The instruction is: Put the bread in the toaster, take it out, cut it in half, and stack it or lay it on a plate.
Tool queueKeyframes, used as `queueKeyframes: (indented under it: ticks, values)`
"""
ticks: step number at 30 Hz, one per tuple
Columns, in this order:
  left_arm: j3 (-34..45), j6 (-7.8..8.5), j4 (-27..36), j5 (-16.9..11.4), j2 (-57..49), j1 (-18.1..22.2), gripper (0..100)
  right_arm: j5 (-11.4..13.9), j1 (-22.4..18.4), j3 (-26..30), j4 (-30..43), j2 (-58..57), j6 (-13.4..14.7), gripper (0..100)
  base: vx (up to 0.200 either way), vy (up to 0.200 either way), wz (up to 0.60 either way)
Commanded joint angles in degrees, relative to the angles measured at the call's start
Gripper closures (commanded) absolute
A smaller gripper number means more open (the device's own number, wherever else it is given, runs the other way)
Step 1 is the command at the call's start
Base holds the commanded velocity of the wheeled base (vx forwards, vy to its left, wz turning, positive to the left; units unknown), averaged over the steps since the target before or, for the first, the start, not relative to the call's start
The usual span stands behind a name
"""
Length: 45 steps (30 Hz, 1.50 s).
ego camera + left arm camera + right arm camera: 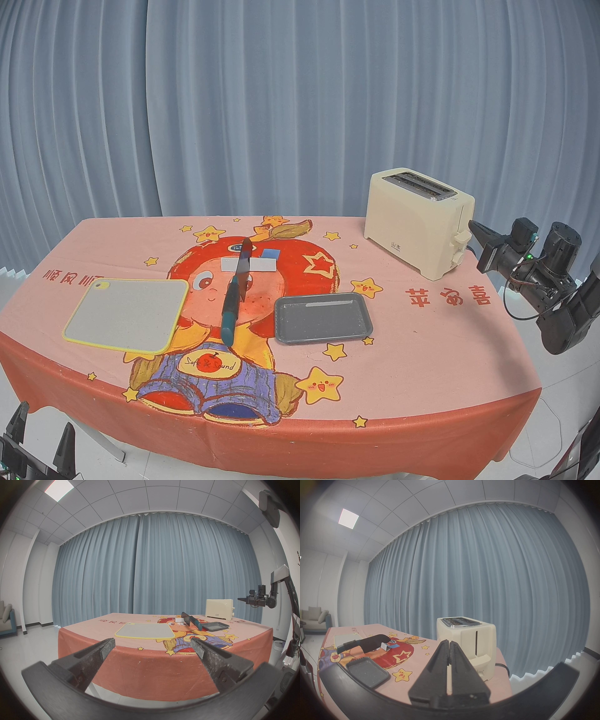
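Note:
The cream toaster (419, 219) stands at the table's back right, its two top slots dark, and I cannot tell what is inside them. My right gripper (475, 228) is shut with nothing held, its tip just right of the toaster's lever side (481, 660); the closed fingers (449, 655) point at the toaster (467, 636). A grey tray-like plate (323, 317) lies at the table's middle. A knife (236, 290) with a teal handle rests left of it. My left gripper (45, 417) hangs open below the table's front left corner, its fingers (93, 656) spread and empty.
A grey cutting board (128, 312) with a yellow rim lies at the table's left. A small white and blue stand (250, 262) sits under the knife blade. The table (437, 362) has bare cloth at the front and right. Blue curtains hang behind.

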Motion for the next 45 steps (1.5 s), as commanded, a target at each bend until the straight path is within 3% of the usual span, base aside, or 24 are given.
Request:
queueKeyframes:
  ticks: [1,35,45]
  values:
    - [1.01,0.0,-0.02,0.01,0.0,0.01,0,0.02,0.15,0.72,0.01,0.15,-0.05,100,0.0,0.0,0.0]
    - [1.01,-0.09,-0.02,0.01,0.0,0.01,0,0.55,0.33,8.36,0.62,0.77,-1.98,100,0.0,0.0,0.0]
    - [1.01,0.0,-0.02,0.01,0.0,0.01,0,0.46,0.24,7.92,0.18,4.11,-2.42,100,0.0,0.0,0.0]
